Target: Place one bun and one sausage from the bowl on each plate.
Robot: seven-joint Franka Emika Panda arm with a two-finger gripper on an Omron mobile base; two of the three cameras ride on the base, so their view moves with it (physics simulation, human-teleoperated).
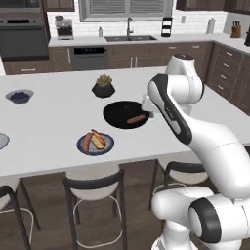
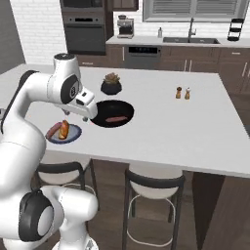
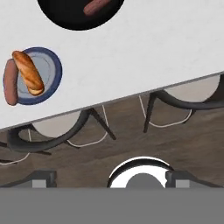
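The glossy black bowl [image 1: 117, 113] [image 2: 103, 113] [image 3: 65, 17] sits mid-counter with one sausage [image 1: 136, 118] [image 2: 116, 118] [image 3: 97, 6] in it. In front of it to the left, the blue-rimmed plate [image 1: 108, 145] [image 2: 74, 132] [image 3: 51, 61] carries a bun [image 1: 99, 140] [image 2: 64, 129] [image 3: 28, 72] and a sausage [image 1: 87, 141] [image 2: 52, 131] [image 3: 9, 83]. The pale grey plate [image 1: 1, 140] peeks in at the far left edge. My gripper [image 2: 80, 116] [image 3: 112, 178] hangs open and empty above the counter's front edge, beside the bowl.
A black pot with a succulent [image 1: 103, 87] [image 2: 111, 84] stands behind the bowl. A small grey bowl of berries [image 1: 19, 95] sits far left. Salt and pepper shakers [image 2: 182, 93] stand to the right. Stools [image 1: 93, 190] [image 3: 183, 94] line the front edge.
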